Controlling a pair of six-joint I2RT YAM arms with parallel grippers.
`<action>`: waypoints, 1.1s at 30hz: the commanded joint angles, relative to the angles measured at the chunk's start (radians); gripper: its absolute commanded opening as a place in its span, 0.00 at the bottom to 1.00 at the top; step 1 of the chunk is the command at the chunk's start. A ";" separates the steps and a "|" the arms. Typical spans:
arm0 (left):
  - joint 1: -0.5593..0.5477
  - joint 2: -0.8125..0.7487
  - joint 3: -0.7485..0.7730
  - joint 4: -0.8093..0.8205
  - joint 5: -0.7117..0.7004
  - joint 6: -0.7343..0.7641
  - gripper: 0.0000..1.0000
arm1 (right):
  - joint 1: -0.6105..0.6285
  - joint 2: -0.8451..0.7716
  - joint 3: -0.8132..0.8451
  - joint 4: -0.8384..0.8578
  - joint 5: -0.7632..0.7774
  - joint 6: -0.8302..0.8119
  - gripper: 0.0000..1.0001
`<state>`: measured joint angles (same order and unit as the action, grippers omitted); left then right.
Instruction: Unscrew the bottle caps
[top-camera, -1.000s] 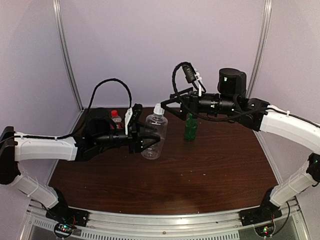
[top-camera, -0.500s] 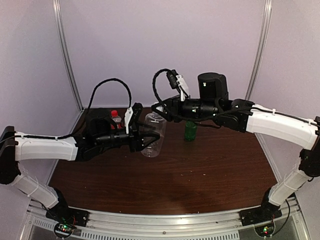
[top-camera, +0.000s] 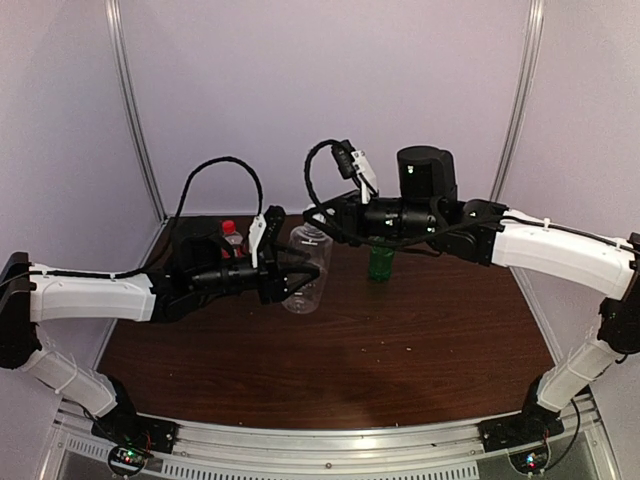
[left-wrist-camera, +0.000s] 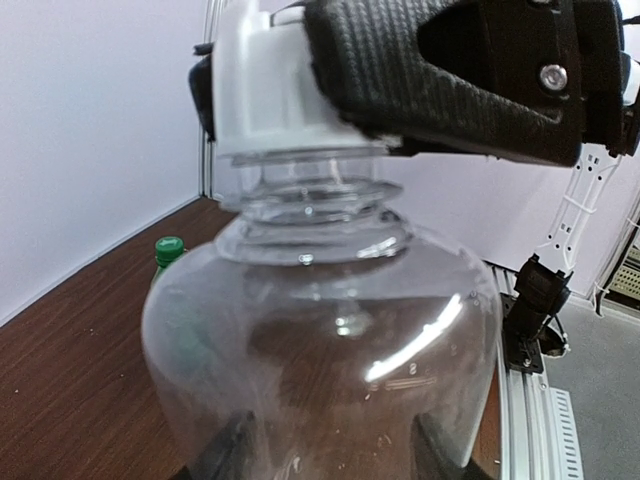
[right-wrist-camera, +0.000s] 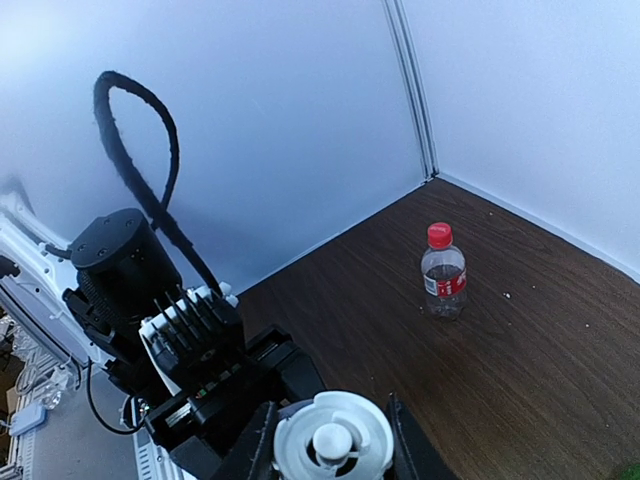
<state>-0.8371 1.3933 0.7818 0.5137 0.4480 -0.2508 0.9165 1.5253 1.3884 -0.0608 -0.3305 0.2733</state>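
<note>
My left gripper (top-camera: 298, 281) is shut on the body of the clear, wide bottle (top-camera: 308, 291), which is held upright above the table. In the left wrist view the clear bottle (left-wrist-camera: 320, 340) fills the frame, with my left gripper (left-wrist-camera: 335, 455) dark on both sides of its base. My right gripper (top-camera: 320, 222) reaches in from the right and is shut on the bottle's white cap (right-wrist-camera: 333, 440), one finger on each side. The white cap (left-wrist-camera: 265, 95) sits under the right gripper's black fingers (left-wrist-camera: 450, 70).
The green bottle (top-camera: 380, 263) with its green cap (left-wrist-camera: 168, 246) stands to the right of the clear one, under my right arm. The red-capped, red-labelled bottle (right-wrist-camera: 443, 272) stands at the back left (top-camera: 233, 238), behind my left arm. Walls close off the back and sides.
My right arm has moved slightly left at the clear bottle's top, and its jaws have closed on the white cap. My left arm has not moved.
</note>
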 joint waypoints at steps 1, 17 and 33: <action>-0.004 -0.021 0.007 0.052 0.044 0.020 0.34 | -0.045 -0.027 -0.031 0.057 -0.128 -0.060 0.05; -0.003 -0.014 -0.027 0.198 0.461 -0.022 0.35 | -0.171 0.041 0.030 -0.008 -0.894 -0.344 0.38; -0.003 -0.012 -0.008 0.117 0.269 0.008 0.35 | -0.164 -0.117 -0.061 0.049 -0.691 -0.190 0.76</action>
<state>-0.8379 1.3911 0.7570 0.6277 0.7975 -0.2726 0.7456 1.4887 1.3495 -0.0540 -1.1164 0.0250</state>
